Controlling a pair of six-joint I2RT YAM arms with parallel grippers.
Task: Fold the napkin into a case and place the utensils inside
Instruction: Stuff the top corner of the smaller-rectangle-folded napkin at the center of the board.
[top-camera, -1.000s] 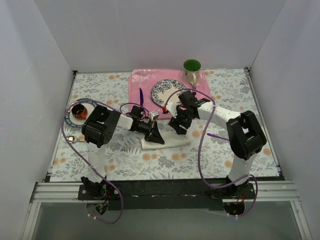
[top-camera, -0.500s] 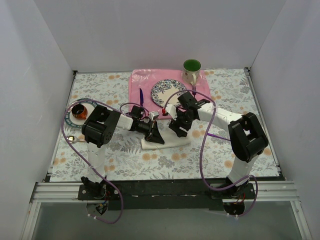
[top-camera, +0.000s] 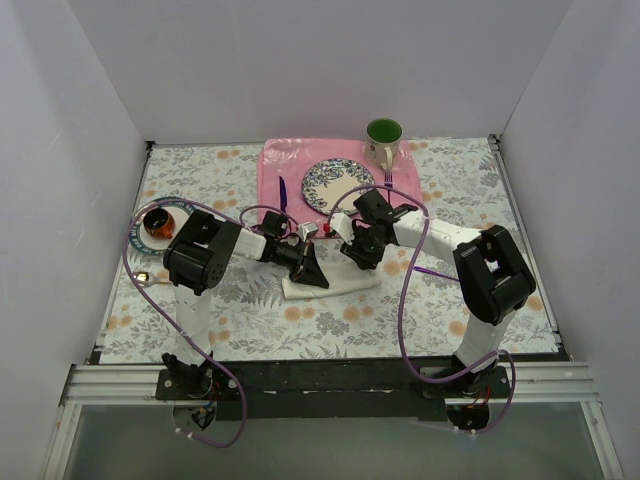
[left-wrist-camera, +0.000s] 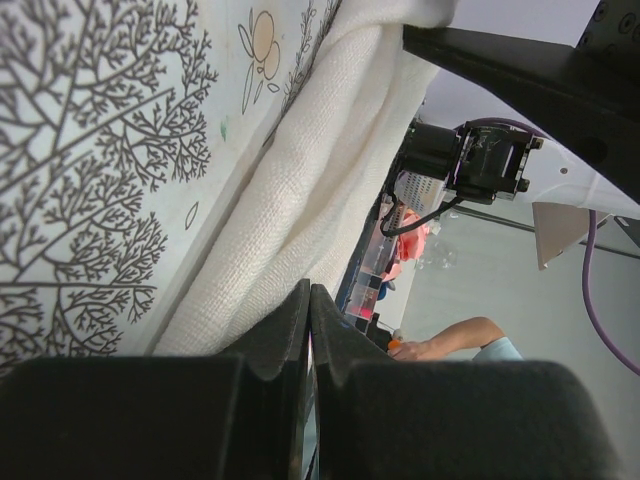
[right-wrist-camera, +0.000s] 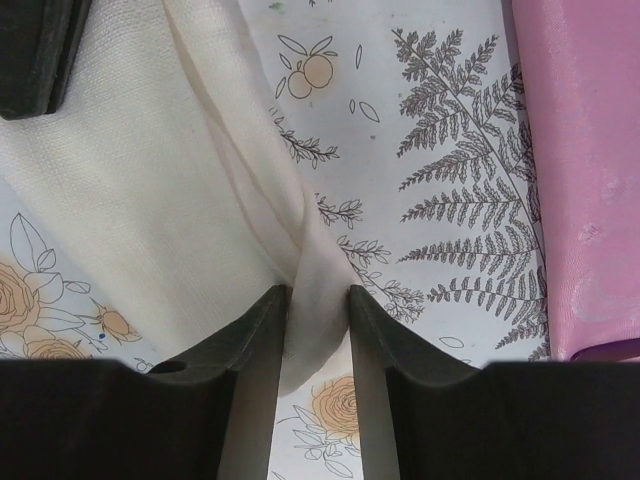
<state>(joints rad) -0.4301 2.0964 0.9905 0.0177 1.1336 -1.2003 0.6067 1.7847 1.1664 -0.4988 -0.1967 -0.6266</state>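
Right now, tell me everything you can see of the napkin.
The napkin is a plain cream-white woven cloth, soft-looking, folded into a narrow layered strip. It lies on the floral table cover, close to the pink placemat but apart from it. Its folded edges show as long ridges. The right end effector is closing around a raised fold at one end. The left end effector, shut, sits at the other end; whether it grips cloth is unclear.
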